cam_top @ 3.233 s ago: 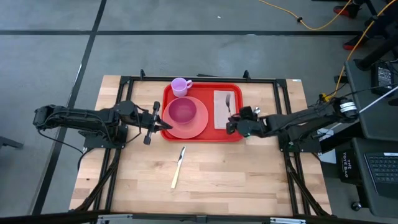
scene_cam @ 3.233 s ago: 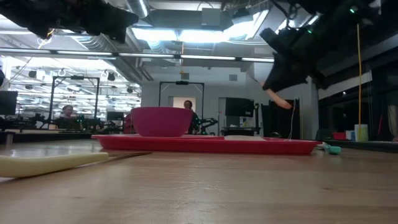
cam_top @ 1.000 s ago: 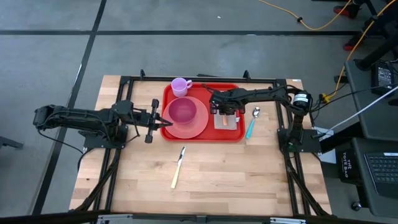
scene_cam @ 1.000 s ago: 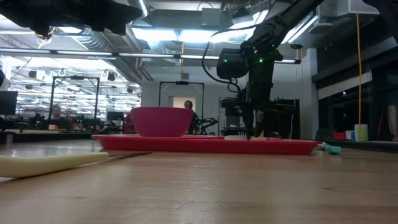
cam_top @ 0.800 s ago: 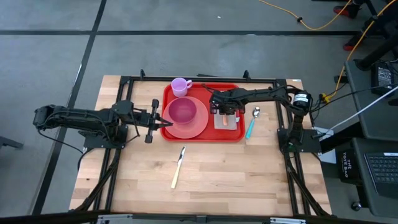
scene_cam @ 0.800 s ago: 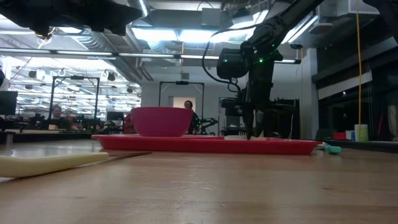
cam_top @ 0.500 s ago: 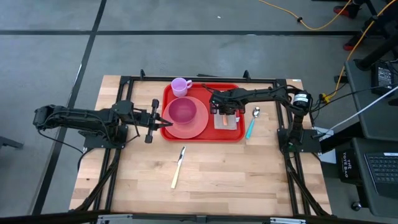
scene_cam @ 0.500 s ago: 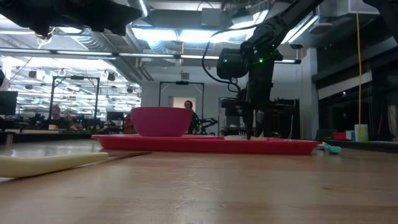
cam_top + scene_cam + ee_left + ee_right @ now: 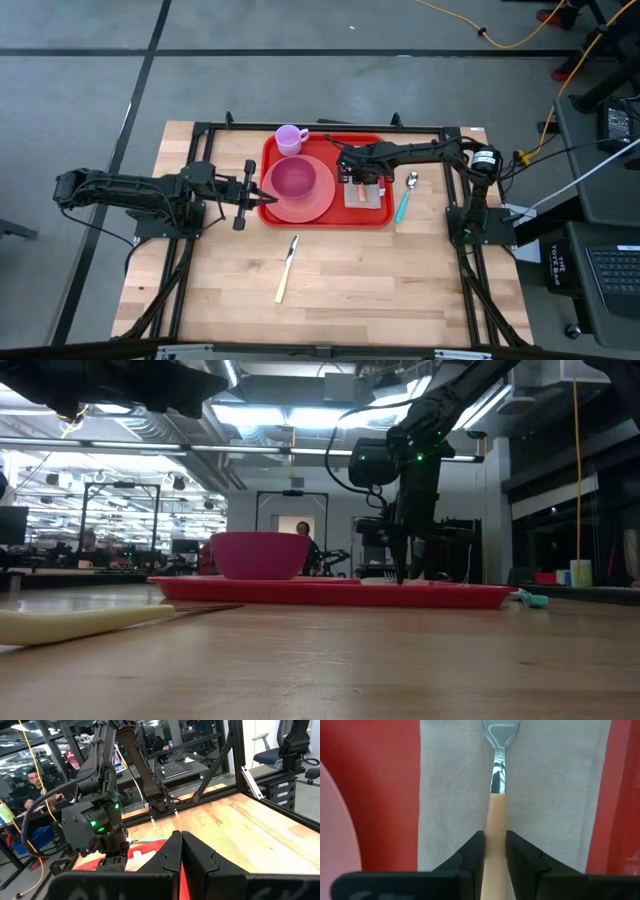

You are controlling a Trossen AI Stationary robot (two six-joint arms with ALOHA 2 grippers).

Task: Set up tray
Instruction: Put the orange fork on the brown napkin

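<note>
The red tray (image 9: 340,146) lies at the table's far middle. It carries a pink plate (image 9: 305,208) with a magenta bowl (image 9: 293,178), a lilac cup (image 9: 290,138) and a pale napkin (image 9: 445,795). A peach-handled utensil (image 9: 495,815) lies along the napkin. My right gripper (image 9: 495,838) points down over the napkin (image 9: 376,197), shut on that utensil. My left gripper (image 9: 262,196) reaches level from the table's left to well above the tray's left rim and is shut there (image 9: 181,842). My left gripper holds nothing between its two fingers, coming level from the table's left. The tray lies flat on the table. My right gripper pinches the utensil's peach handle (image 9: 495,827) between its fingers (image 9: 476,851), from above, pointing down (image 9: 403,572). The fingers lie along the handle, and the utensil rests on the napkin.
A teal-handled spoon (image 9: 404,203) lies on the wood just right of the tray. A cream-handled knife (image 9: 287,268) lies nearer the table's near edge, seen close in the low view (image 9: 80,622). A black frame runs round the table top. People sit in the room beyond.
</note>
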